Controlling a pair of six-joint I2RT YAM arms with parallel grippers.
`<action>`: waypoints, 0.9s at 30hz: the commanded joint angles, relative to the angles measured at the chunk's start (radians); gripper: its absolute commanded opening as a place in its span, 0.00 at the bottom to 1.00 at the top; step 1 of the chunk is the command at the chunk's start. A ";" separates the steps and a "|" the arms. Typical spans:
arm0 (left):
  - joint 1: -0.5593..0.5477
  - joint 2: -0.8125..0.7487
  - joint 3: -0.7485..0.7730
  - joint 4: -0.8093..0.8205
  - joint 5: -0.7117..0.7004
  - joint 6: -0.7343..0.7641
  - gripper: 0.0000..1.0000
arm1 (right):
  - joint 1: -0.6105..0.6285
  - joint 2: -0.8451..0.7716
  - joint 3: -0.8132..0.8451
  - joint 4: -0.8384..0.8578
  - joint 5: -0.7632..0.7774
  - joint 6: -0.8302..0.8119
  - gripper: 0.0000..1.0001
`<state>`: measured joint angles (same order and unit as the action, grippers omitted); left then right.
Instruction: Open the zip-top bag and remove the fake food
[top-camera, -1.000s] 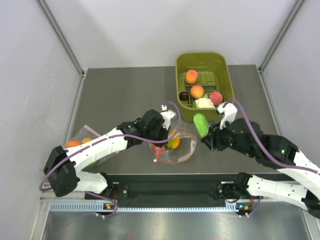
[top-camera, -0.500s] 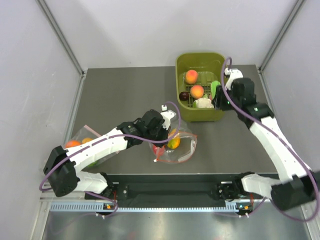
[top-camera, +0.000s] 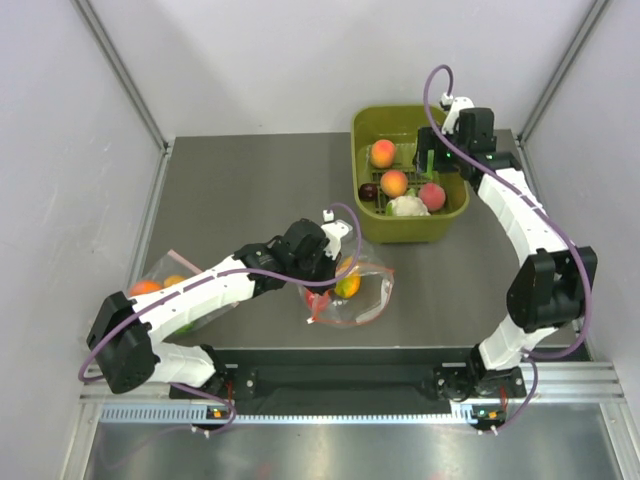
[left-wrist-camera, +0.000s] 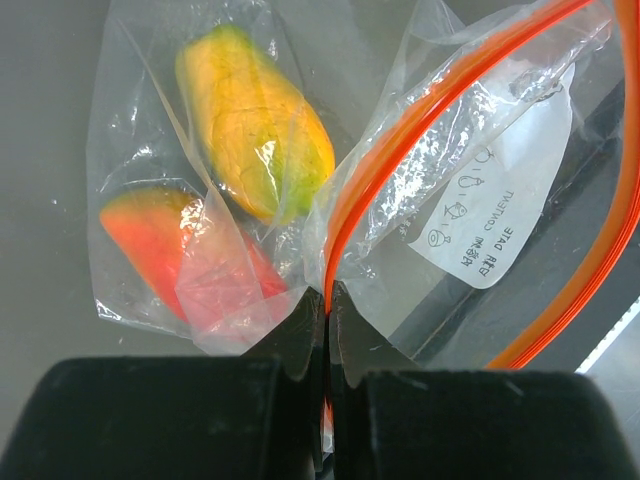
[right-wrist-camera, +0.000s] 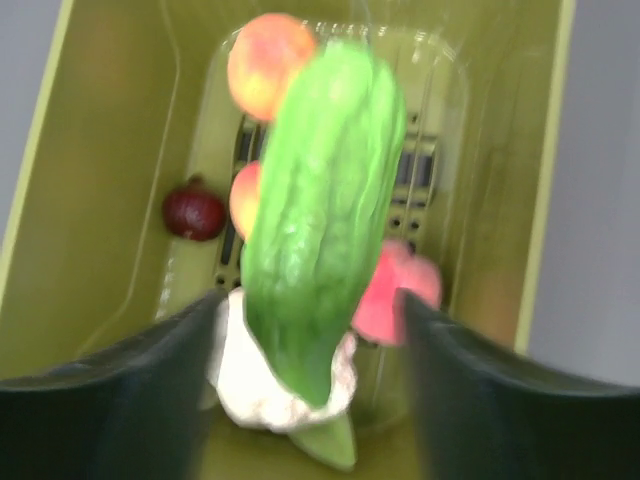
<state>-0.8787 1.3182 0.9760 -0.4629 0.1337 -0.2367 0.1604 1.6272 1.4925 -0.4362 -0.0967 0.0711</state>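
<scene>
A: The bag (top-camera: 350, 295) lies on the table (top-camera: 250, 190) by the left arm, orange strip (left-wrist-camera: 400, 150) gaping open. The yellow piece (left-wrist-camera: 255, 120) and red piece (left-wrist-camera: 190, 255) are inside.
B: Step?
A: Unloading. The right gripper (right-wrist-camera: 308, 300) has let go of the green piece (right-wrist-camera: 320, 200) over the bin (top-camera: 365, 125), above the cauliflower (top-camera: 406, 206). The left gripper (left-wrist-camera: 327, 300) is pressed together on the bag's rim.
B: Next?
A: Probably reach in for yellow. The film is crinkly and likely to bunch.
</scene>
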 joint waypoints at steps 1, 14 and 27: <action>-0.003 -0.024 0.027 0.032 -0.008 0.010 0.00 | -0.018 0.032 0.072 0.048 0.034 -0.022 0.91; -0.003 -0.019 0.027 0.032 -0.002 0.013 0.00 | 0.013 -0.309 -0.168 0.099 -0.012 0.024 1.00; -0.003 -0.045 0.023 0.035 -0.054 0.022 0.00 | 0.503 -0.684 -0.518 0.097 -0.159 0.212 0.86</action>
<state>-0.8787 1.3125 0.9760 -0.4633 0.1066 -0.2321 0.5785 0.9539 1.0267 -0.3637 -0.2123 0.2043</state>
